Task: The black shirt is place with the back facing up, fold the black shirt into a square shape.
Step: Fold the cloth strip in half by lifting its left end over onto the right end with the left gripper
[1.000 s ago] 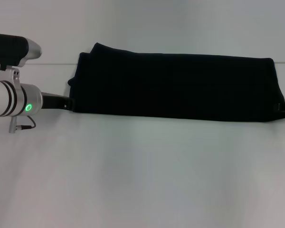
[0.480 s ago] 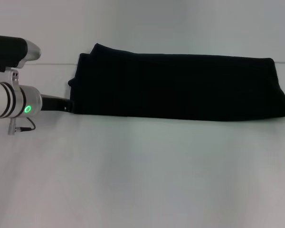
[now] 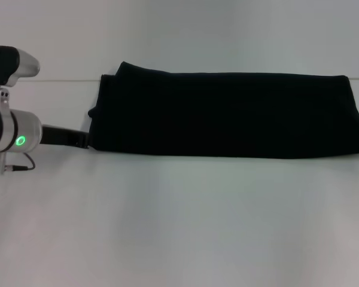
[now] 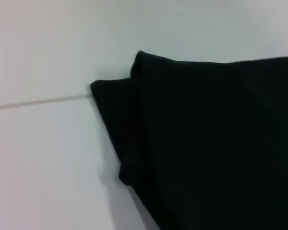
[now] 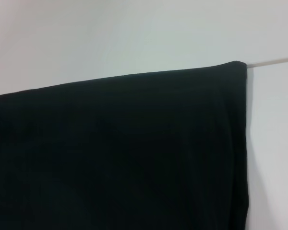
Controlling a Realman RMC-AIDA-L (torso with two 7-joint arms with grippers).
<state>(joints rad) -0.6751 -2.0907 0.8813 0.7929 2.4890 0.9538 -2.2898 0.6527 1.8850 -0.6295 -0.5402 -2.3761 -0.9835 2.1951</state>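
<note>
1. We see the black shirt [image 3: 227, 113] lying flat on the white counter [image 3: 179, 227]. It is folded into one long band, so it is not a square yet.

2. Its long side runs straight across from our left to our right. The short side runs away from us. The end on our left looks bumpy, with layers that do not line up; a lower layer pokes out past the top one there, as the left wrist view shows [image 4: 110, 115]. We think this may be the sleeve or neck end, but we cannot tell for sure. The end on our right has a neat corner [image 5: 237, 67].

3. Our left claw [image 3: 78, 139] sits low on the counter, right at the near left corner of the shirt. It is nearly closed, and most likely holds the cloth.

4. Our right claw is not in sight.

5. What could go wrong? If we lift only the top layer at the bumpy left end, the layers may slide apart and the fold may come undone.

6. If one end is pulled harder than the other, the band may twist or bunch up, and the edges will not meet.

7. If the ends are folded unevenly, we get a lopsided shape and not a square.
</note>
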